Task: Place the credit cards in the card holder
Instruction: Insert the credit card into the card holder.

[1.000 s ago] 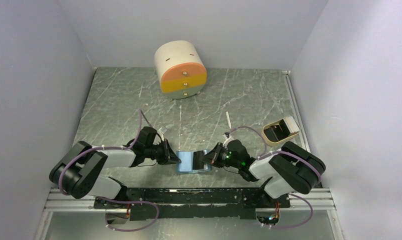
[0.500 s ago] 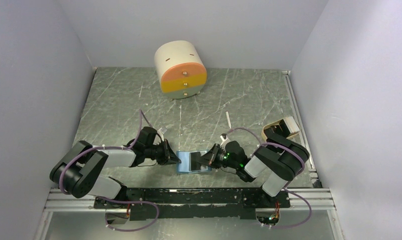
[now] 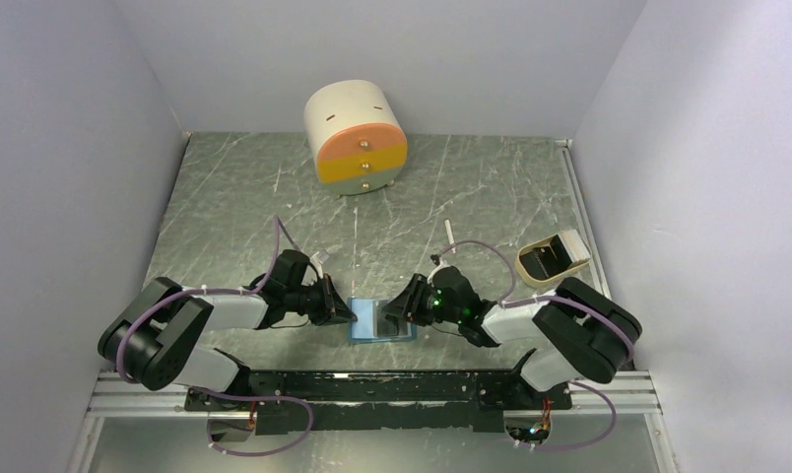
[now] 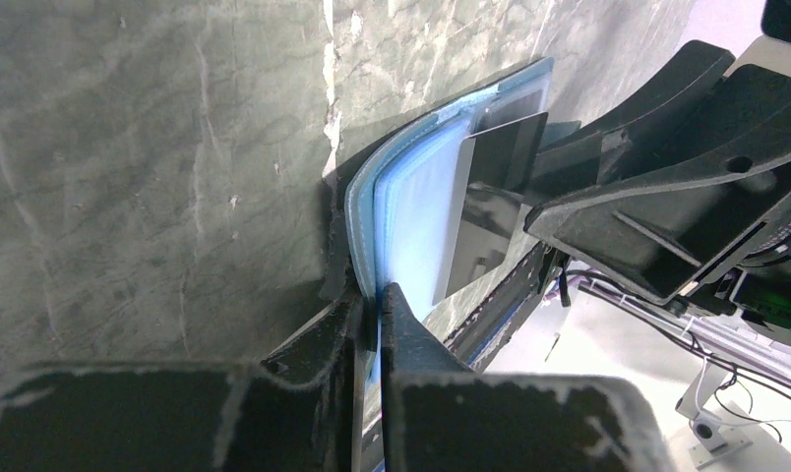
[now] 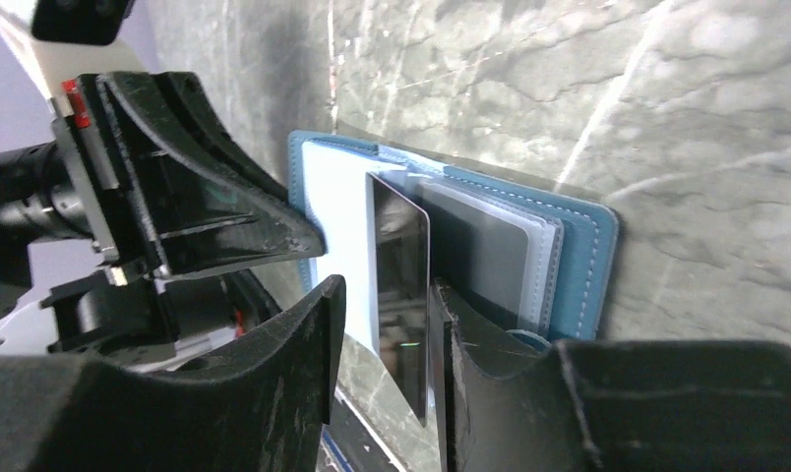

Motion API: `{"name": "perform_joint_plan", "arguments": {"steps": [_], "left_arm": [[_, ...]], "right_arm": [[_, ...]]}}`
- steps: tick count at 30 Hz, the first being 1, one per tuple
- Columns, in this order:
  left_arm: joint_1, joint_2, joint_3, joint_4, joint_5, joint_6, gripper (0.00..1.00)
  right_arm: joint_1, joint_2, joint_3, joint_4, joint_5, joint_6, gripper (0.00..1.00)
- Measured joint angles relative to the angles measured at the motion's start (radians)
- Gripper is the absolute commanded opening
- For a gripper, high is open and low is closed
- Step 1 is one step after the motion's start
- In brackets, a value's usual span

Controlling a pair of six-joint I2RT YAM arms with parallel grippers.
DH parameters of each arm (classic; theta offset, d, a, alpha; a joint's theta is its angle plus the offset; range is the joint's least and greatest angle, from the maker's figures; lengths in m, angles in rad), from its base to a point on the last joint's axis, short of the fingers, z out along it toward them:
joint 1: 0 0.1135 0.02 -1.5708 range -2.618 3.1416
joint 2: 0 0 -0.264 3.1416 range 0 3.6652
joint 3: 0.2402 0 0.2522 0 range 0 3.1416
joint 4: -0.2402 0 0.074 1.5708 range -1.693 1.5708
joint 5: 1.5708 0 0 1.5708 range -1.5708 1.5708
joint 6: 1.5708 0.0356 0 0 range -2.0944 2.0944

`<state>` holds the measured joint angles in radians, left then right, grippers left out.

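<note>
The holder [image 5: 580,264] was pinned open, one edge clamped flat by the left gripper [image 4: 372,307], so that its pockets were exposed. The card [image 5: 399,258] was angled at those pockets between the right gripper's [image 5: 388,289] parted fingers; a firm pinch could not be told.

We see plain pale lavender walls [image 3: 451,49] enclosing on three sides a dark green marbled tabletop [image 3: 234,197], evenly lit; a cream drum-shaped drawer unit [image 3: 358,133] stands at its far edge.

Grey-and-black arms [image 3: 230,313] with looping purple cables [image 3: 278,239]
</note>
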<state>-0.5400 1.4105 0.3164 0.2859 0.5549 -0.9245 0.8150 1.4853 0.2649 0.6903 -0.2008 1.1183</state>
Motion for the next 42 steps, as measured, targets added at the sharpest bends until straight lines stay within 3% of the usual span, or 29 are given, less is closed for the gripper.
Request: {"name": "perform_joint_plan", "arguments": {"steps": [5,9,13,20,27,32,37,42], "left_arm": [[0.0,0.0,0.0,0.0,0.001,-0.001,0.11],[0.0,0.0,0.0,0.0,0.002,-0.003,0.11],[0.0,-0.002,0.0,0.0,0.002,-0.003,0.13],[0.0,-0.018,0.0,0.0,0.01,-0.008,0.19],[0.0,-0.023,0.0,0.009,0.034,-0.018,0.22],[0.0,-0.023,-0.005,0.042,0.061,-0.034,0.24],[0.0,-0.039,-0.013,0.044,0.068,-0.04,0.24],[0.0,-0.04,-0.022,0.039,0.068,-0.041,0.22]], "right_arm": [[0.001,-0.057,0.041,-0.165,0.04,-0.048,0.37],[0.009,-0.063,0.061,-0.221,0.055,-0.068,0.26],[0.04,-0.048,0.086,-0.254,0.071,-0.077,0.24],[0.082,0.021,0.137,-0.243,0.069,-0.07,0.25],[0.085,0.022,0.127,-0.205,0.057,-0.069,0.34],[0.089,0.036,0.114,-0.149,0.037,-0.072,0.3],[0.091,0.071,0.114,-0.093,0.012,-0.067,0.19],[0.091,0.104,0.1,-0.018,-0.013,-0.052,0.26]]}}
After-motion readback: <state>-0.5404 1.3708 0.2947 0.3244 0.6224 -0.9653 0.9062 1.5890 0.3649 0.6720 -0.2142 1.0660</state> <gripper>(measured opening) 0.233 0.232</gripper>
